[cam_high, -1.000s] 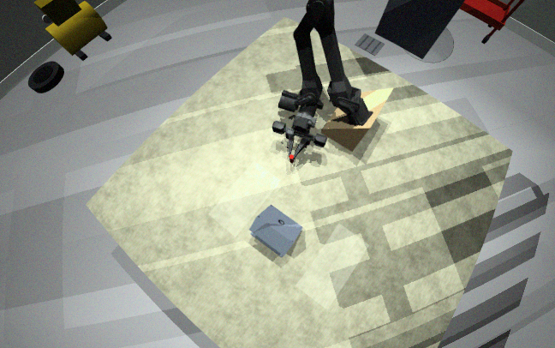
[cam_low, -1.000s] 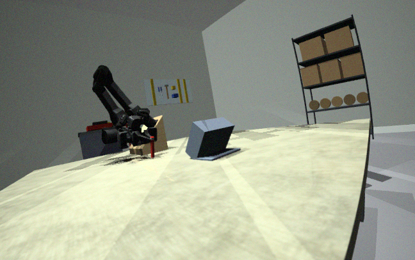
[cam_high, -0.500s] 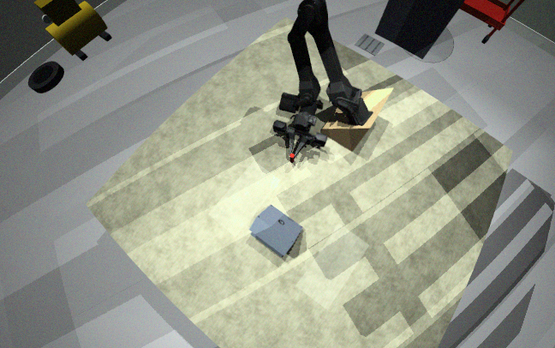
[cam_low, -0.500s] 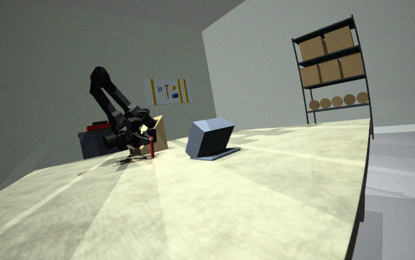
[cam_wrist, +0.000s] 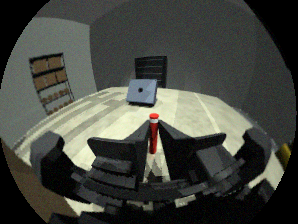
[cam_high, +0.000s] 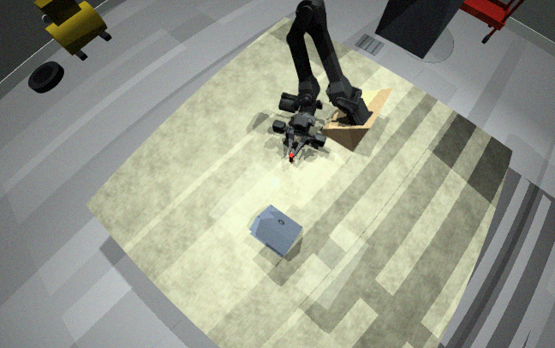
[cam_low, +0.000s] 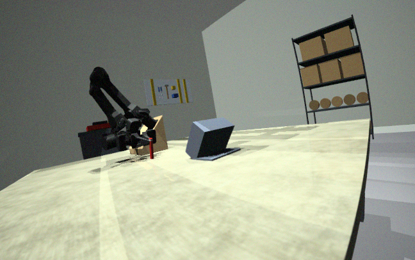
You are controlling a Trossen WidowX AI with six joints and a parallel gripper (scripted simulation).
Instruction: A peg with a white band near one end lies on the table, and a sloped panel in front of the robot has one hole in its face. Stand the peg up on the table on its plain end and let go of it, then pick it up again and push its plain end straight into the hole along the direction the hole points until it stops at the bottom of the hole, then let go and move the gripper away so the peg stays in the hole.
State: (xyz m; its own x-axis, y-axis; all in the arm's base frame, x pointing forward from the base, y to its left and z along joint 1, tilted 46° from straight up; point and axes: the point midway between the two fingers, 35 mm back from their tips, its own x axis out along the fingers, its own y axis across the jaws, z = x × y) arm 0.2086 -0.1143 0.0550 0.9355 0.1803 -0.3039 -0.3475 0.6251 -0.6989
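Observation:
The red peg [cam_high: 291,159] [cam_low: 151,150] [cam_wrist: 153,144] stands upright, with its white band [cam_wrist: 154,120] near the top end and its plain end down. The gripper [cam_high: 291,154] [cam_wrist: 154,127] is level and shut on the upper part of the peg. The plain end is at or very near the table top in the exterior view; I cannot tell if it touches. The blue-grey sloped panel [cam_high: 284,237] [cam_low: 194,141] [cam_wrist: 149,98] stands apart from the peg, ahead of the gripper. Its one hole [cam_high: 281,222] [cam_wrist: 140,90] is empty and faces up and toward the gripper.
A wooden wedge-shaped block [cam_high: 348,138] [cam_low: 162,138] stands beside the arm, close to the wrist and forearm. The panel has a thin base plate [cam_low: 221,155] on the table [cam_high: 180,171] [cam_low: 192,205]. Shelves, a bin and other furniture are off the table.

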